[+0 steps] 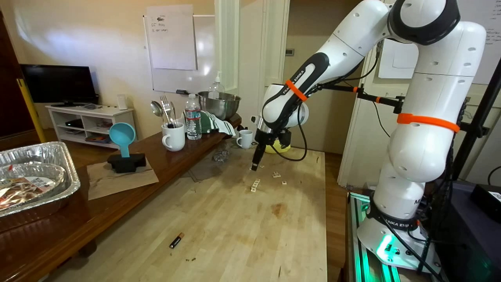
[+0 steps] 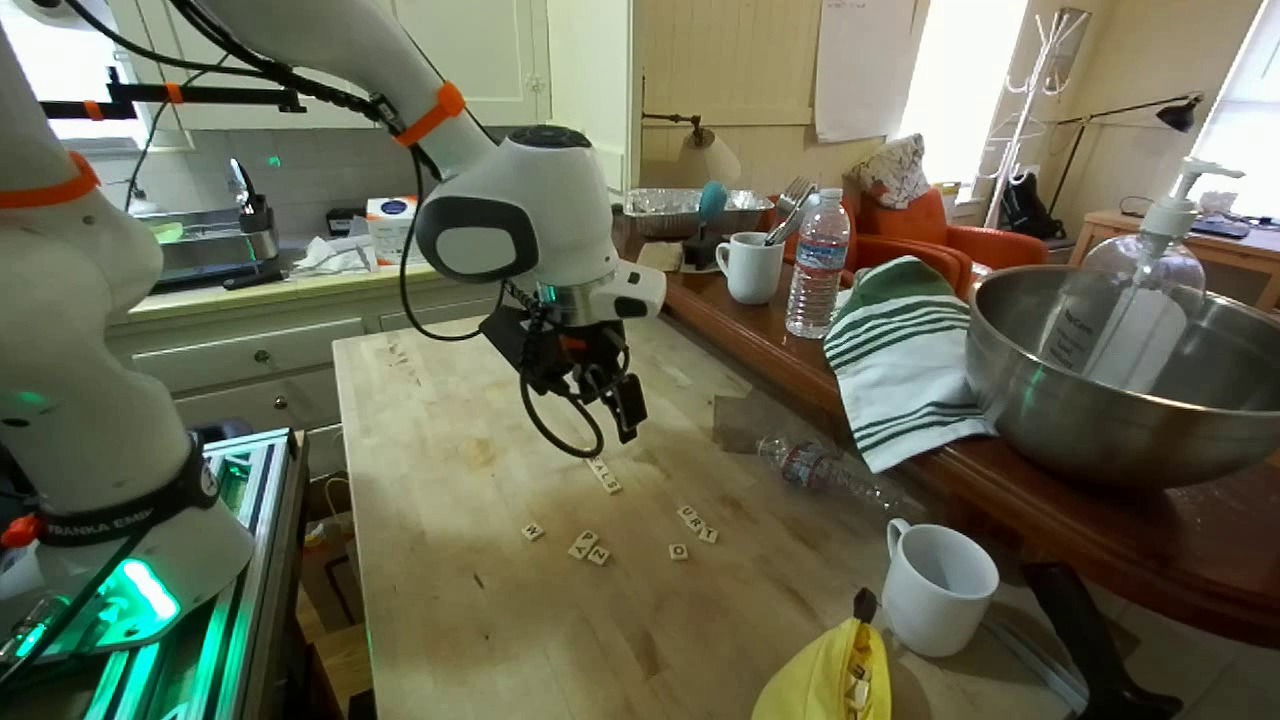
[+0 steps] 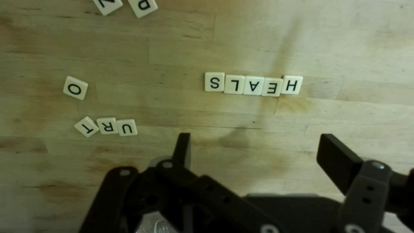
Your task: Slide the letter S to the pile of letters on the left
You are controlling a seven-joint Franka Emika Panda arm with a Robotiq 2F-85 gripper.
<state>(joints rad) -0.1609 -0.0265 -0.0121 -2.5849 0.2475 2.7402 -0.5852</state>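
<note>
The letter S tile is a small cream square with a black S, lying flat. It is at the left end of a touching row with L, A, E and H in the wrist view. Left of it in the wrist view lie the touching T, R and U tiles and a separate O tile. The row also shows in both exterior views. My gripper is open and empty above the table, its fingers below the row in the wrist view. It also shows in both exterior views.
More tiles, including a W, lie towards the robot's side. A plastic bottle, white mug and yellow pouch lie around the table's edge. A battery lies on it. A raised wooden counter borders the table.
</note>
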